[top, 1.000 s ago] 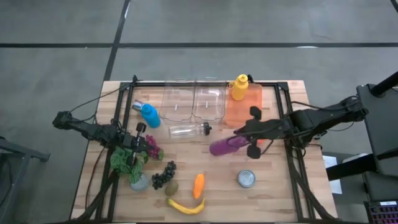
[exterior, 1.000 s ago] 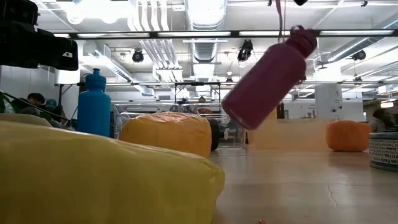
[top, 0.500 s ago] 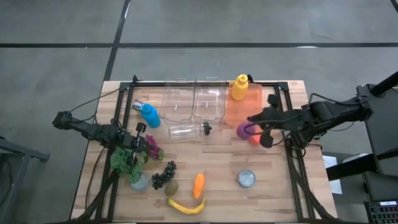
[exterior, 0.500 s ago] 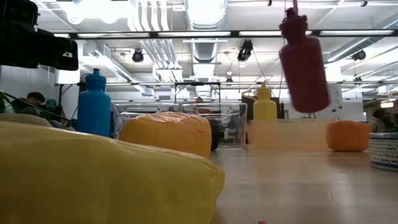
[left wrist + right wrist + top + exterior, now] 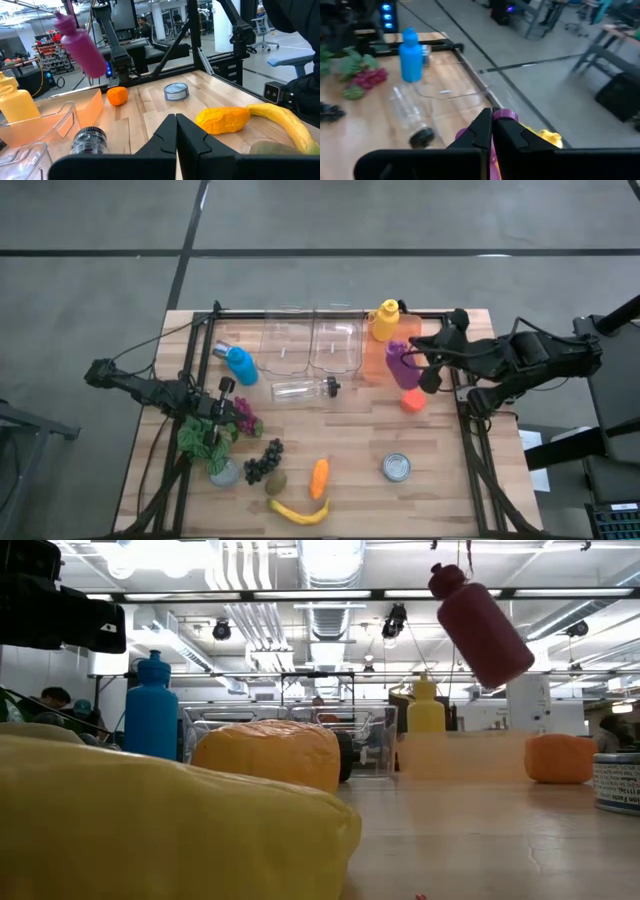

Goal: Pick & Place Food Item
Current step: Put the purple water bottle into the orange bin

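A purple bottle (image 5: 402, 365) hangs above the translucent orange bin (image 5: 378, 368) at the table's far right. In the low view the purple bottle (image 5: 482, 625) is tilted in the air, cap end up. My right gripper (image 5: 420, 360) is shut just right of it; the right wrist view shows the shut right gripper (image 5: 491, 119) with the purple cap beside it. My left gripper (image 5: 214, 426) waits shut at the table's left, over green leaves (image 5: 202, 436). An orange carrot (image 5: 318, 477) and a banana (image 5: 300, 512) lie on their sides near the front edge. My right gripper is shut at the bottle's cap end (image 5: 504, 115). In the low view a thin strap (image 5: 467, 552) runs up from the cap. The bottle hangs below the fingers, lifted clear and tilted, with its base swung toward the right.
A yellow bottle (image 5: 385, 320) stands in the orange bin. Two clear bins (image 5: 310, 345) sit left of it. A blue bottle (image 5: 238, 362) and a clear bottle (image 5: 300, 389) lie nearby. An orange fruit (image 5: 412, 402), a can (image 5: 397, 468), dark grapes (image 5: 262, 462) and a kiwi (image 5: 275, 482) are also on the table.
My right gripper has moved from the table's middle toward the far edge and the right, to above the orange bin, and stayed shut. The purple bottle went with it, swinging from a slant one way through upright to a slant the other way.
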